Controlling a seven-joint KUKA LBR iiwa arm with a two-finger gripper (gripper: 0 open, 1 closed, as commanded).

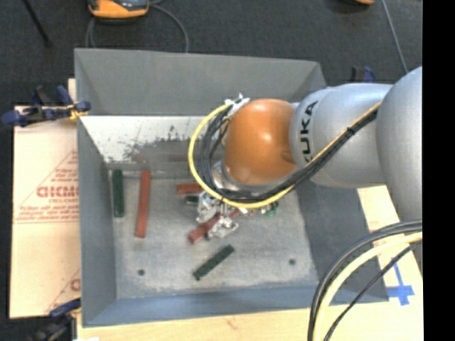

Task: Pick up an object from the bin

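Note:
My gripper [216, 217] is low in the middle of the bin, under the arm's orange cover. A short red-brown block [200, 232] lies tilted right at its lower left, touching or just beneath it. Another short dark red block [188, 188] lies just to the gripper's upper left. A dark green stick [213, 261] lies slanted on the floor below the gripper, apart from it.
A long red-brown stick [143, 203] and a dark green stick [117, 192] lie side by side at the bin's left. A small green bit [269, 211] peeks out at the right of the gripper. The arm covers the bin's upper right.

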